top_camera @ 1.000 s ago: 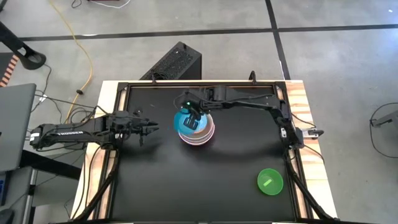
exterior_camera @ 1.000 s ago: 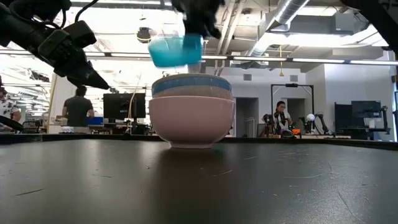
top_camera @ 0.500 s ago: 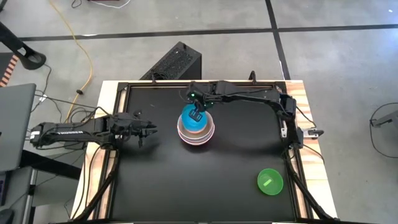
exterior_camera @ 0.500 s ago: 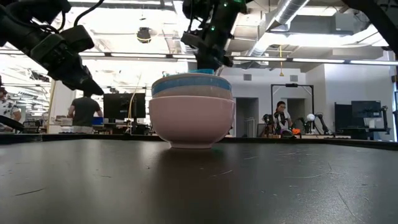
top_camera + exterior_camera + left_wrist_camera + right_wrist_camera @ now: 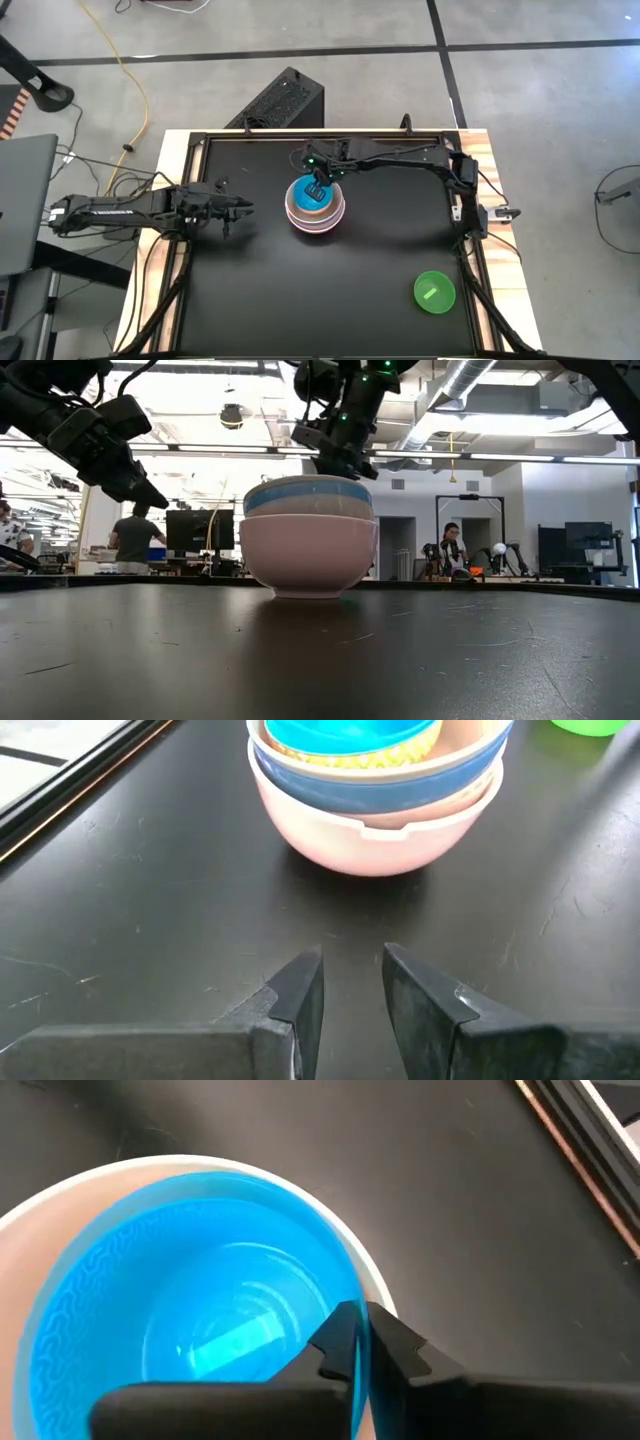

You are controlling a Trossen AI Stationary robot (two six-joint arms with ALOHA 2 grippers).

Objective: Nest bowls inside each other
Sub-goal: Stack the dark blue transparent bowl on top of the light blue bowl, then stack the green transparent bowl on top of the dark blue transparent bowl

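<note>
A stack of bowls [image 5: 330, 218] stands at the table's middle: a pink bowl [image 5: 310, 555] at the bottom, a blue one [image 5: 308, 495] in it, a yellow one [image 5: 470, 745] in that. The small cyan bowl [image 5: 220, 1310] sits innermost. My right gripper [image 5: 365, 1350] hangs over the stack's far side, shut on the cyan bowl. A small green bowl [image 5: 434, 292] rests on its base near the table's near right corner. My left gripper [image 5: 352, 970] waits left of the stack, narrowly open, holding nothing. My right gripper has the cyan bowl's rim [image 5: 362, 1315] between its two fingers, one finger inside the bowl and one outside. The fingers come slanting down from the table's far right. The bowl sits upright inside the stack, resting in the yellow bowl.
A raised frame [image 5: 205, 140] borders the black tabletop. Wide bare table lies in front of the stack and at its right. Beyond the table's far edge a dark box [image 5: 285, 100] stands on the floor, and people show in the room behind.
My right gripper has come down with the cyan bowl, which hung clear above the stack a second ago. The bowl now sits sunk inside the stack, hidden behind the rims in the low view.
</note>
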